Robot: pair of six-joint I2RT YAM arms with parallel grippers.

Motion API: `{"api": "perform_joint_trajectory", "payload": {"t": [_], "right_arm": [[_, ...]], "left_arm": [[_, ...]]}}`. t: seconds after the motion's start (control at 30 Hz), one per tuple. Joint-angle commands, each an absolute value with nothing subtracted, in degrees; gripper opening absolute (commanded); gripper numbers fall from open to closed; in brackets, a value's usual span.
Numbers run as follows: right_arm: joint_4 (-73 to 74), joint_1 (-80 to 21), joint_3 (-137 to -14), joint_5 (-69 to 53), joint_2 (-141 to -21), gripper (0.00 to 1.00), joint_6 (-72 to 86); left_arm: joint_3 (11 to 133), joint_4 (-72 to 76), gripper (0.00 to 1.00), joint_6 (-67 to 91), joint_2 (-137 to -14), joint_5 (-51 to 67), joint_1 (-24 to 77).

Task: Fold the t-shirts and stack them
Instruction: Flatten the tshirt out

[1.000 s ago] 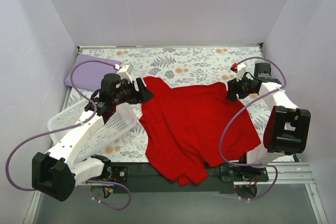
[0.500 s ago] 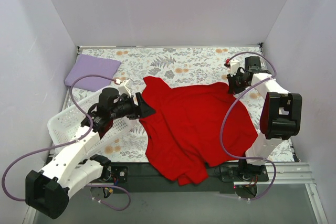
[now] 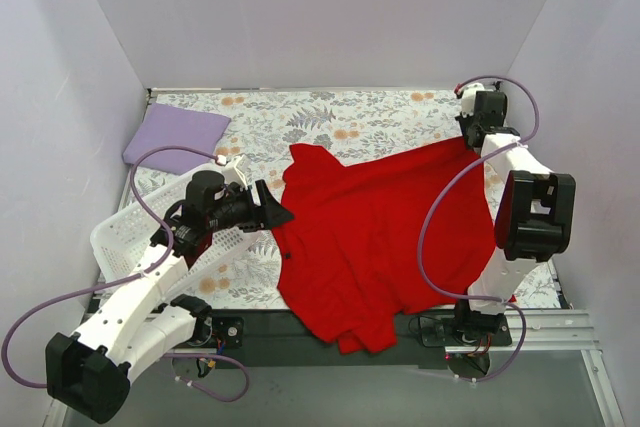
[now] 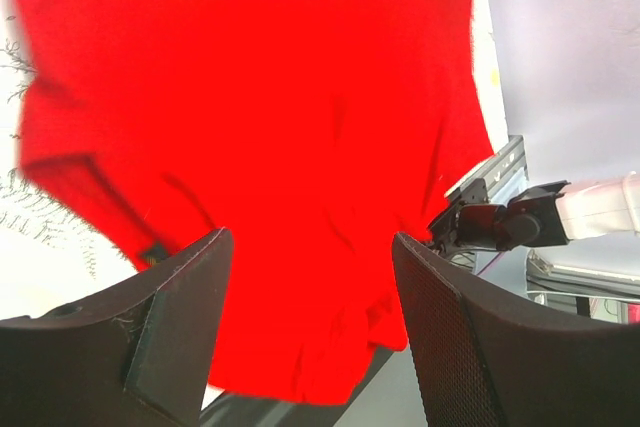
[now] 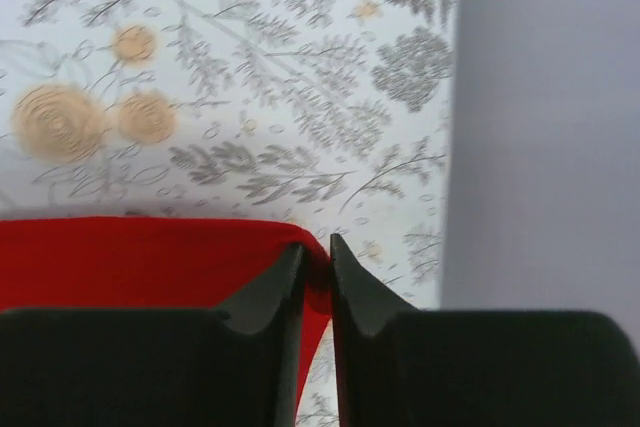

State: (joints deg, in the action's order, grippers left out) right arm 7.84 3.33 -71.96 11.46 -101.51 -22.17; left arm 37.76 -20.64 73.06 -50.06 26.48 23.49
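Note:
A red t-shirt (image 3: 375,232) lies spread over the middle of the floral table, its lower part hanging over the near edge. My right gripper (image 3: 470,137) is shut on the shirt's far right corner (image 5: 318,257) near the back right wall. My left gripper (image 3: 278,213) is open at the shirt's left edge, with red cloth (image 4: 300,147) beyond its fingers. A folded lavender t-shirt (image 3: 175,137) lies at the back left corner.
A white mesh basket (image 3: 165,237) sits at the left under my left arm. Walls close in the table at left, back and right (image 5: 550,127). The right arm's base (image 4: 500,227) stands at the near edge.
My right gripper has moved to the far right corner, pulling the shirt's corner out and stretching the cloth. My left gripper has shifted nearer and sits at the shirt's left edge.

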Motion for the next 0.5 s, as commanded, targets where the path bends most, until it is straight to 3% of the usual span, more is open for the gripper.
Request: {"api": "perform_joint_trajectory", "payload": {"t": [0.0,0.03,0.1,0.13,0.23,0.37,0.47], "right_arm": [[0.88,3.78,-76.55,19.25,-103.27,0.23,-21.00],[0.97,3.87,-76.73,18.81,-103.45,0.41,-21.53],[0.97,3.87,-76.03,16.63,-102.58,0.57,-22.32],[1.49,3.87,-75.33,15.05,-101.96,0.69,-24.15],[5.95,3.78,-70.16,4.51,-97.05,0.85,-28.55],[11.48,3.87,-59.26,-12.79,-86.33,0.91,-39.95],[29.25,3.52,-56.25,-32.29,-79.99,0.90,-50.48]], "left_arm": [[39.99,-22.58,0.63,72.51,-49.92,25.66,23.73],[40.16,-22.67,0.63,72.42,-50.01,25.58,23.64],[40.52,-23.03,0.63,72.42,-50.10,25.40,23.64],[40.52,-23.20,0.63,72.51,-50.10,25.57,23.64],[39.99,-23.20,0.63,73.56,-50.36,25.93,23.82],[39.73,-23.20,0.62,74.88,-51.41,23.92,26.27],[41.30,-23.29,0.61,75.50,-55.09,19.44,30.84]]}}
